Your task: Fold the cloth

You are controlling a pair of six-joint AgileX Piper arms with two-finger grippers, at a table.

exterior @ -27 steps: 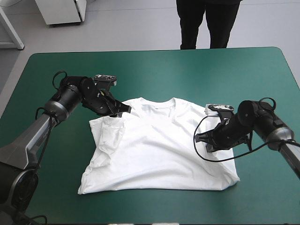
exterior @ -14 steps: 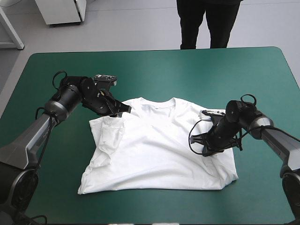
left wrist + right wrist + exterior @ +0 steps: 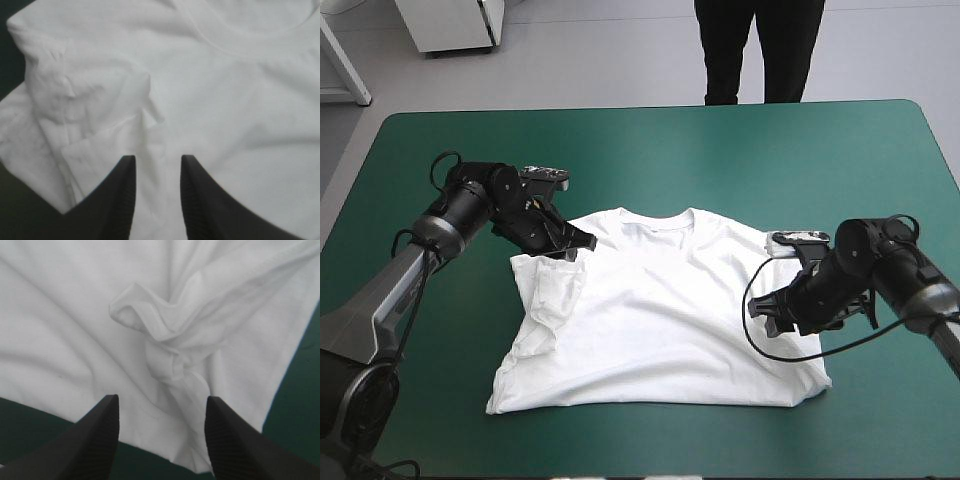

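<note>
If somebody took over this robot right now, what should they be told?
Left hand: open, over the T-shirt at its left shoulder.
Right hand: open, over the bunched right sleeve.
T-shirt: spread on the table, collar toward the far edge.
Done: left sleeve folded inward.
To do: fold in the right sleeve, then probably fold the body.

One T-shirt (image 3: 660, 320) lies on one table (image 3: 720, 150). It shows one collar (image 3: 658, 222) and two sleeves: one (image 3: 555, 290) folded onto the T-shirt's left side, one (image 3: 165, 340) bunched at its right side. There are two grippers: the left gripper (image 3: 584, 243) at the T-shirt's far left corner and the right gripper (image 3: 762, 305) at its right edge. There are four black fingers, two left fingers (image 3: 117, 200) and two right fingers (image 3: 100, 440).
</note>
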